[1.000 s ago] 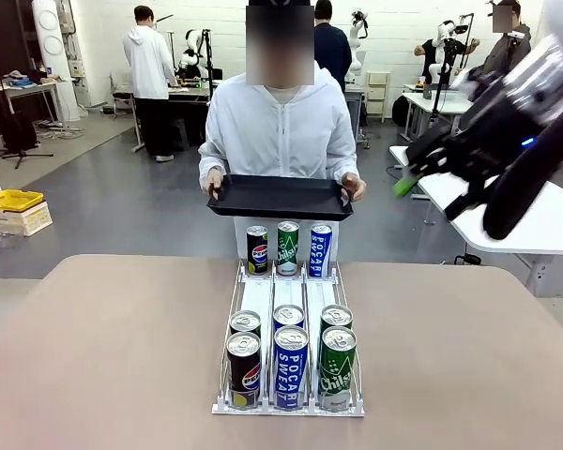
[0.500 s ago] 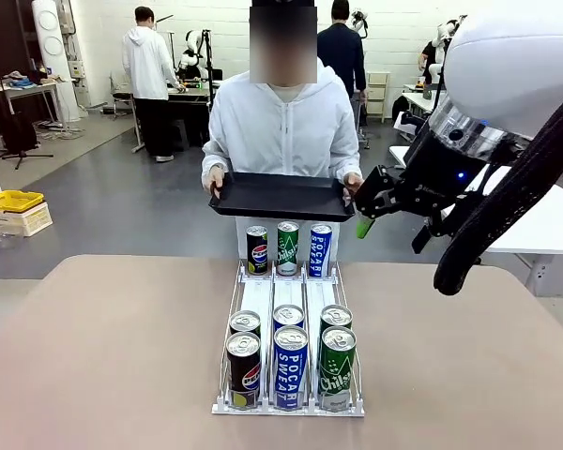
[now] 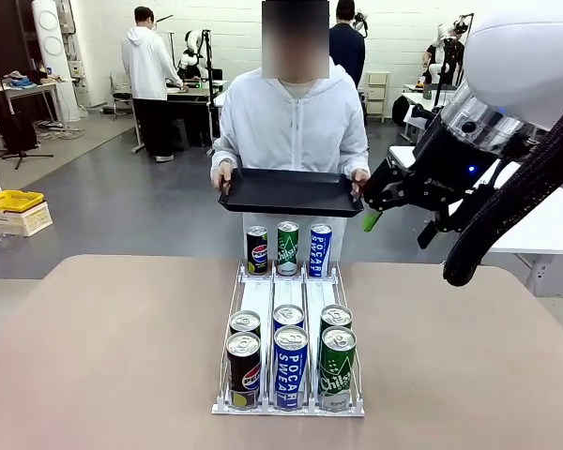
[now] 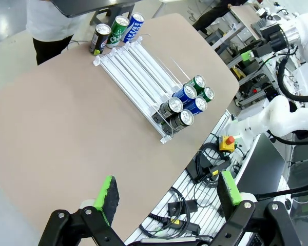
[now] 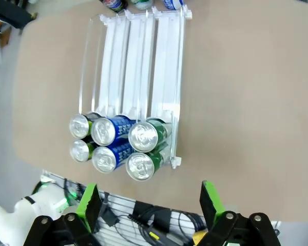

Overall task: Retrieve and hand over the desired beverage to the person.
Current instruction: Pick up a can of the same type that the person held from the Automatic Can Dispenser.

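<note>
The right tool (image 3: 371,202) hangs in the air, wide and empty, just beside the black tray (image 3: 291,192) that the person (image 3: 296,131) holds in both hands at the far side of the worktop (image 3: 103,347). The left tool (image 4: 168,190), also wide and empty, hovers above the worktop's edge. The cans (image 3: 289,361) stand in a three-lane white rack (image 3: 261,298), six near, three far.

Shiny metal cans (image 3: 290,367) gleaming in that clear, glossy plastic rack (image 3: 258,298), smooth matt table (image 3: 103,356) beneath, a matt black tray (image 3: 291,195), a soft white cloth jacket (image 3: 296,131).
</note>
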`<move>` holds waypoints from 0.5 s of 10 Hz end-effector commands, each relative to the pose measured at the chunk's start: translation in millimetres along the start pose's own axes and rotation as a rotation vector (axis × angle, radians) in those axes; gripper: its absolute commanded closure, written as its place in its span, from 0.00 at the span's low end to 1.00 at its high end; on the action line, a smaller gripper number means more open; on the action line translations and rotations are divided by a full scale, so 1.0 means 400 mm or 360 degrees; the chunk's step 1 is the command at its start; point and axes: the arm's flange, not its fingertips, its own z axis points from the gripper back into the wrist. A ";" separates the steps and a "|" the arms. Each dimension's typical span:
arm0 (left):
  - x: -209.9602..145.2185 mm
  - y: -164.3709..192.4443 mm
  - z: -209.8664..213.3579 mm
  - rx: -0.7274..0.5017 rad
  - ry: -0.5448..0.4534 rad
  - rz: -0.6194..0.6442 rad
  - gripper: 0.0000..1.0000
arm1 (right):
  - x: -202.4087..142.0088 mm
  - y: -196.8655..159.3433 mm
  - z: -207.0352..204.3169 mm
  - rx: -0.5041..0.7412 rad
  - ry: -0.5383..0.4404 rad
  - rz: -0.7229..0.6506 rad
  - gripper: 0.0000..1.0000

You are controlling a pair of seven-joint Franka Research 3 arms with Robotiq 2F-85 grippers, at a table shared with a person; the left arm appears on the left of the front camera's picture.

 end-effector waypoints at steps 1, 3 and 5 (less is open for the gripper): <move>0.003 0.002 0.006 -0.0029 -0.0015 -0.0034 0.00 | -0.054 0.070 -0.104 -0.0178 0.0078 -0.0009 0.00; 0.003 0.002 0.006 -0.0029 -0.0015 -0.0034 0.00 | -0.102 0.133 -0.179 -0.0321 0.0200 -0.0053 0.00; 0.003 0.002 0.006 -0.0029 -0.0015 -0.0034 0.00 | -0.116 0.155 -0.237 -0.0390 0.0289 -0.0069 0.00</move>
